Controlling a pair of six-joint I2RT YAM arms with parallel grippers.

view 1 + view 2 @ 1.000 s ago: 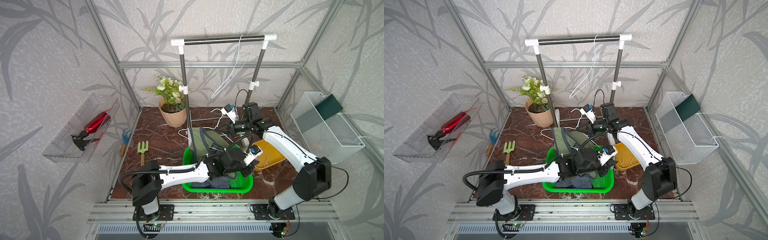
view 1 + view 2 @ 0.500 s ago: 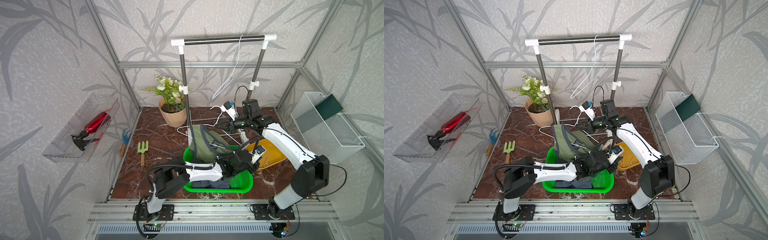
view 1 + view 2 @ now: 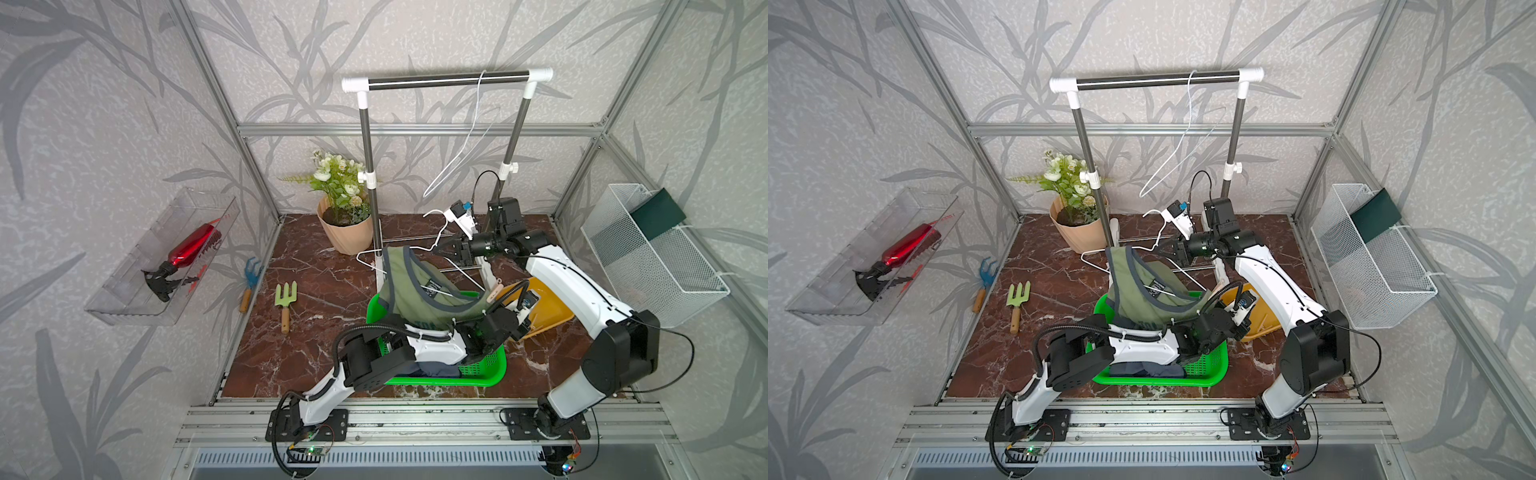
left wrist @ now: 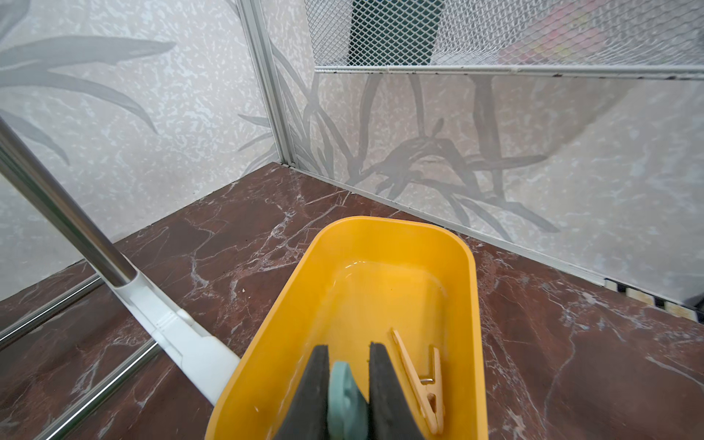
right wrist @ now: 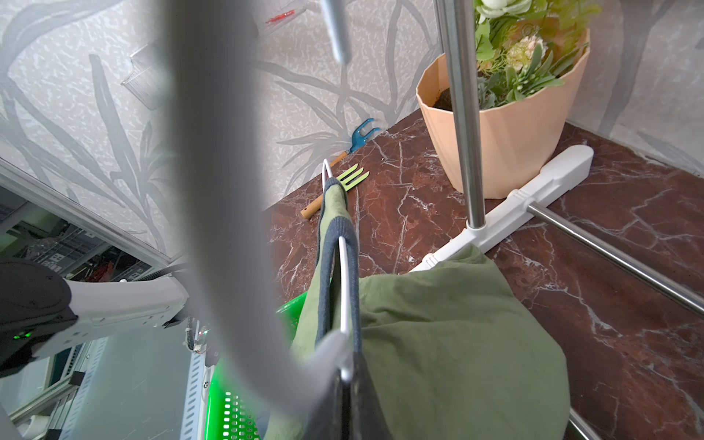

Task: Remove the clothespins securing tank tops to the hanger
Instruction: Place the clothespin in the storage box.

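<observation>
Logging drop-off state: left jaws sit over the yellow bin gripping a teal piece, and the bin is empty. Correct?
No, the bin is not empty: a peach clothespin lies in the yellow bin beside the left gripper, as the left wrist view shows. The rest holds: the jaws sit over the bin, gripping a teal piece.
</observation>
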